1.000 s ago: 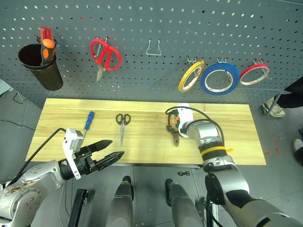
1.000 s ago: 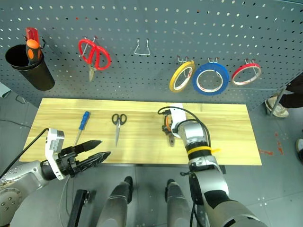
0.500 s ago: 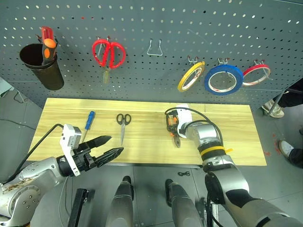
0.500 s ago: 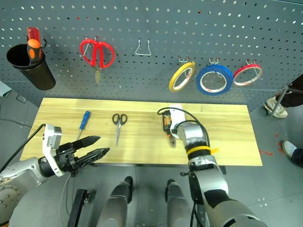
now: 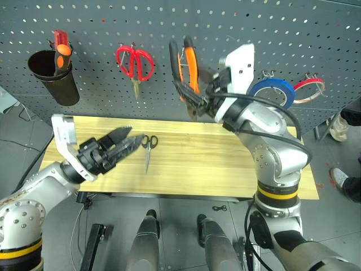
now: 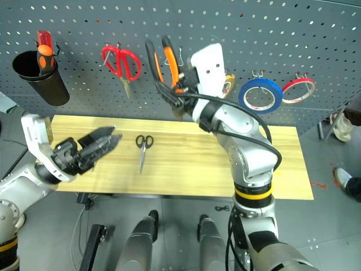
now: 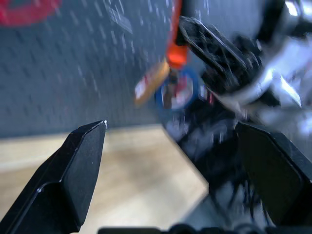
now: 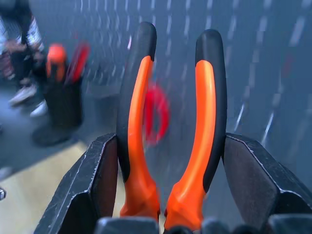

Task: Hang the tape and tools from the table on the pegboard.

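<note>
Your right gripper is clamped on the pliers and holds them up in front of the pegboard, handles pointing upward, close to the bare hook in the middle, between the red scissors and the blue tape roll. I judge the pliers are not yet hung, because the fingers press both handles.

Your left gripper has its jaws apart and holds nothing; it hovers over the left part of the table, just beside the small black scissors, which lie flat toward the back edge.

The yellow tape seems to hang on the board behind your right wrist. What is left: hang the pliers, then the black scissors. The screwdriver I cannot see; it may be hidden under your left arm.
</note>
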Available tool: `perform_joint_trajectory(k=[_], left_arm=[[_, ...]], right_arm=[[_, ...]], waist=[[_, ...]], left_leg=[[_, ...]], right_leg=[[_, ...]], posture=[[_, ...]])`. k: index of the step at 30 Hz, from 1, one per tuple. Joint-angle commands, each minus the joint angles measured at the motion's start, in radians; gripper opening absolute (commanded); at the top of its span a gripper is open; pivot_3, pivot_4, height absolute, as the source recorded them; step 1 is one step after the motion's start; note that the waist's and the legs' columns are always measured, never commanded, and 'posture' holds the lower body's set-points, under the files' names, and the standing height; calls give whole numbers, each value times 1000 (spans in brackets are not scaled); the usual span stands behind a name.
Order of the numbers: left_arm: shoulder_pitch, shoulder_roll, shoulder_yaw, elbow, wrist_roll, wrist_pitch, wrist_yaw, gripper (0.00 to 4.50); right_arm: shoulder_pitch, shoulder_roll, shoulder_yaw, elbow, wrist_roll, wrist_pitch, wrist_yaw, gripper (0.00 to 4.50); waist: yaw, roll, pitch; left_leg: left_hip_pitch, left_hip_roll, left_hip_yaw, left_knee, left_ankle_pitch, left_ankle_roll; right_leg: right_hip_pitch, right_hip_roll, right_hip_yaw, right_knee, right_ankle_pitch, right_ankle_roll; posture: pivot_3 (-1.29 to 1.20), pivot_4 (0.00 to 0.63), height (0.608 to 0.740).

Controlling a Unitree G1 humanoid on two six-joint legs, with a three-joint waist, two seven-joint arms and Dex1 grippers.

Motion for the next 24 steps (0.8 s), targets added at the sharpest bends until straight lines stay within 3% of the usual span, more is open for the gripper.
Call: perform_joint_trajectory(k=[1, 10, 24], left_arm=[[-62, -39, 12, -3, -67, -36, 74, 4500], [-224, -79, -1, 44, -28, -92, 149, 4500], [-223, -72, -12, 32, -30, -78, 156, 4500]], right_arm=[[-109, 33, -1, 77, -51, -215, -63, 2854], [-313, 57, -22, 567, -138, -691, -160, 2854], [-280, 29, -13, 843, -239, -953, -281, 2854]], waist=[[1, 0, 0], [12, -1, -1], [32, -1, -1]], left_leg=[[0, 0, 0, 0, 0, 0], [-5, 0, -6, -1, 2, -4], [-5, 0, -7, -2, 3, -4]], right_leg=[[0, 0, 0, 0, 2, -3], [-1, 0, -6, -1, 5, -8], [-1, 0, -8, 0, 5, -8]], posture=[[211, 300, 740], [238, 295, 740], [256, 313, 740]])
